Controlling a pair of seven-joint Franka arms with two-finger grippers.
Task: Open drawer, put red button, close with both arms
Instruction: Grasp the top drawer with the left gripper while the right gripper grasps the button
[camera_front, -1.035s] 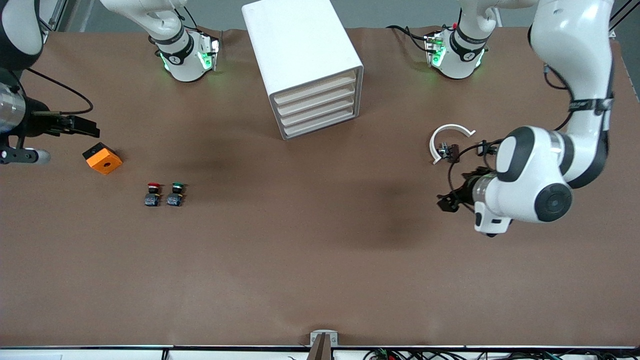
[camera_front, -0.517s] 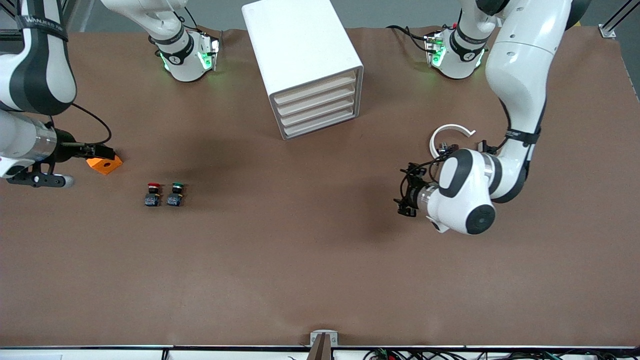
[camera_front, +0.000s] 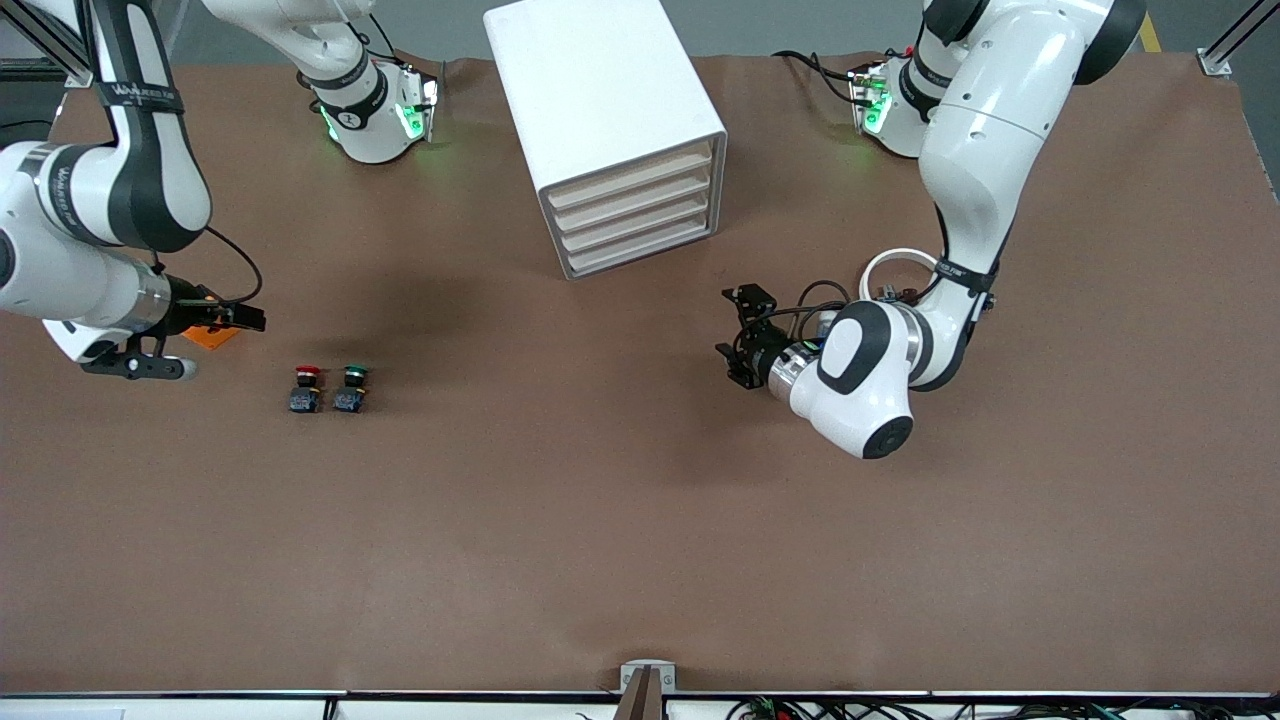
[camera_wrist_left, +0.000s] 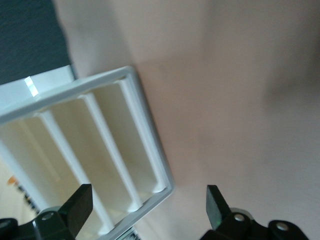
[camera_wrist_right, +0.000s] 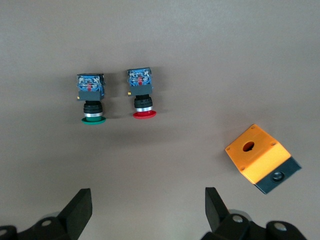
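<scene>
We're seeing the red button (camera_front: 306, 388) lying on its side on the brown counter (camera_front: 560, 540) toward the right arm's end, red cap pointing away from the front camera. It's lying just beside the green button (camera_front: 351, 388), the two not touching, green one closer to the counter's middle. In the right wrist view the red button (camera_wrist_right: 141, 93) and green button (camera_wrist_right: 91, 96) are showing blue block bodies with their caps aimed at the jaws.

Right gripper (camera_front: 243, 318) is hovering over the orange box (camera_front: 211, 336), which is sitting farther from the front camera than the buttons and is mostly hidden under the gripper in that view. Right wrist view is giving us the orange box (camera_wrist_right: 261, 159) whole: hole in its top face, dark base. Right jaws (camera_wrist_right: 147, 210) are standing apart, holding nothing.

White drawer cabinet (camera_front: 610, 125) is sitting mid-counter near the bases; all four drawers look closed, though we're less sure from the left wrist view, where the cabinet (camera_wrist_left: 95, 150) is blurred. Left gripper (camera_front: 738, 335) is hovering over bare counter in front of the cabinet, jaws apart and empty (camera_wrist_left: 149, 207). A white ring-shaped part (camera_front: 885, 268) is lying beside the left arm's forearm.
</scene>
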